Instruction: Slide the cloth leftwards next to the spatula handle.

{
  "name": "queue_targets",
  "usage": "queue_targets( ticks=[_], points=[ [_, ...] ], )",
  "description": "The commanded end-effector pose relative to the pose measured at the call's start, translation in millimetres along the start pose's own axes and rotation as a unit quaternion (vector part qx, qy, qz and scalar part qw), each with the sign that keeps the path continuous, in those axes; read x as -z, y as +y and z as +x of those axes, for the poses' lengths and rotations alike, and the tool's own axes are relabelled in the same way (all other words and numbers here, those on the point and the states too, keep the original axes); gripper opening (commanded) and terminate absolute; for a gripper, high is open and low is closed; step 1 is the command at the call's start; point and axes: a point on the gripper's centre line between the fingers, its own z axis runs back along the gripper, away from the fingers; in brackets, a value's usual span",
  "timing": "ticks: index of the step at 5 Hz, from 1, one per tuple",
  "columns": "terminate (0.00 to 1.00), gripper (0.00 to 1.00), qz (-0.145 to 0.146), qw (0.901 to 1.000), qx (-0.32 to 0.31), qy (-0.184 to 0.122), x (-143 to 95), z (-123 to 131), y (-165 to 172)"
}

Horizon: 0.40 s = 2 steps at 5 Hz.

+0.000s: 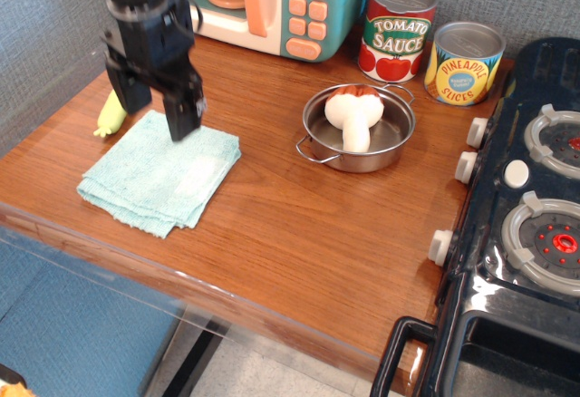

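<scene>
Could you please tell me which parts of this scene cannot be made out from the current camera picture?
- The spatula handle: only its lower end shows; the gripper covers the rest and the metal head.
- Cloth and handle: part of the gap between them is hidden behind the left finger.
- Gripper fingertips: motion-blurred, so their height above the cloth is unclear.
- Toy microwave: its top is cut off by the upper edge.
- Stove: cut off at the right edge.

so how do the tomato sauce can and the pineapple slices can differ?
The red-labelled tomato sauce can is taller; the yellow-and-blue pineapple slices can is shorter and squatter. The tomato can stands further left, nearer the toy microwave; the pineapple can is nearer the stove. Both stand upright with silver tops against the back wall.
</scene>
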Motion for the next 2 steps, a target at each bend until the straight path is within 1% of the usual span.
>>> queue_targets(
  ticks=[1,2],
  points=[
    [0.00,1.00,0.020,0.9994,-0.020,-0.021,-16.3,2.4,9.9],
    [1.00,1.00,0.020,0.9994,-0.020,-0.021,-16.3,2.4,9.9]
  ],
)
